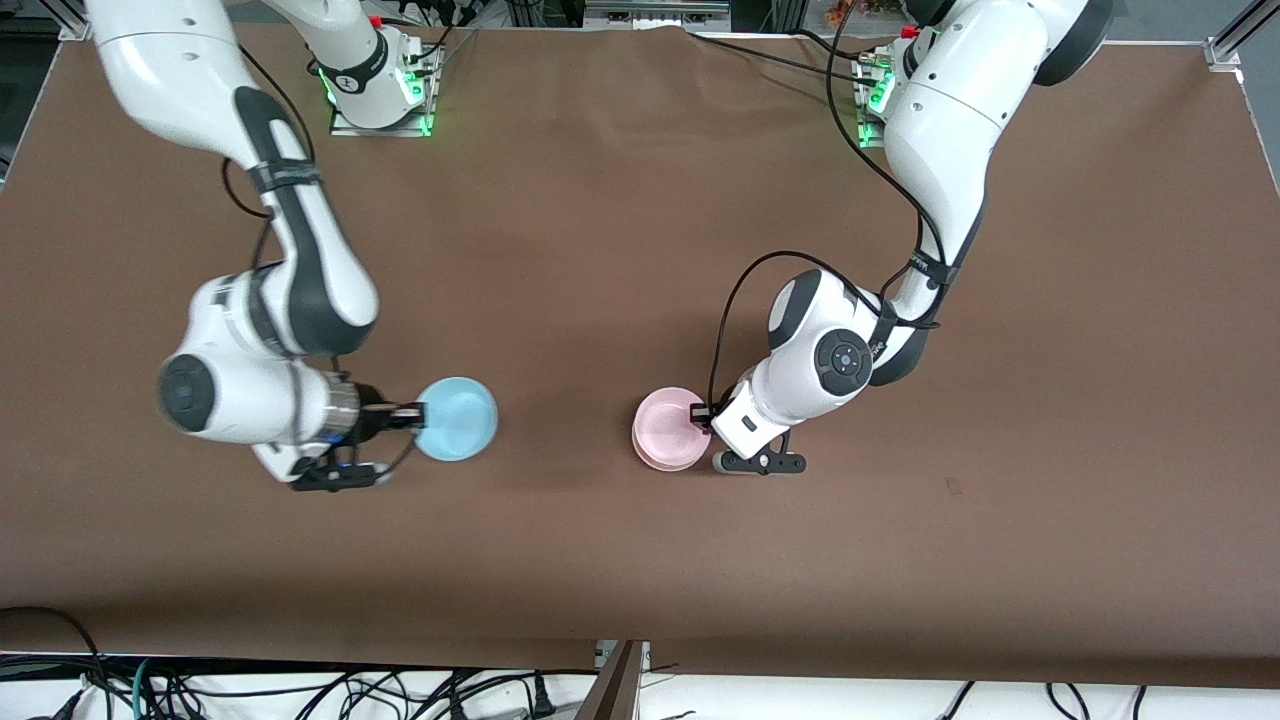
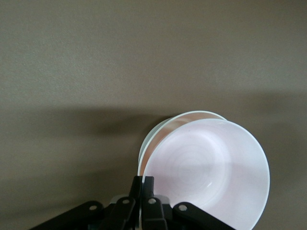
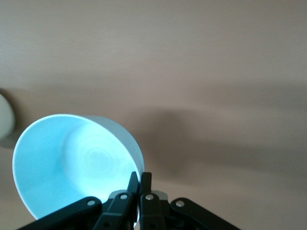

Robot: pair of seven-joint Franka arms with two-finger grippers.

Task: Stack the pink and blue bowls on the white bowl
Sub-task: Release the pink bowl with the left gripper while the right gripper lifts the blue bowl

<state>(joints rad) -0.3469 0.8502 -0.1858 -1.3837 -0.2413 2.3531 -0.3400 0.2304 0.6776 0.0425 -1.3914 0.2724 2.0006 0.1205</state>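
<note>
My left gripper point(image 1: 703, 415) is shut on the rim of the pink bowl point(image 1: 672, 428) near the table's middle. In the left wrist view the gripper point(image 2: 143, 179) pinches the pink bowl point(image 2: 206, 172), which sits tilted in a white rim point(image 2: 158, 132); this looks like the white bowl, mostly hidden under it. My right gripper point(image 1: 418, 412) is shut on the rim of the blue bowl point(image 1: 456, 418) toward the right arm's end of the table. In the right wrist view the gripper point(image 3: 139, 176) holds the blue bowl point(image 3: 72, 163) tilted.
The brown table cover point(image 1: 620, 230) is bare around both bowls. A stretch of bare cover lies between the blue bowl and the pink bowl. A pale round edge point(image 3: 5, 122) shows at the border of the right wrist view. Cables hang below the table's front edge point(image 1: 400, 690).
</note>
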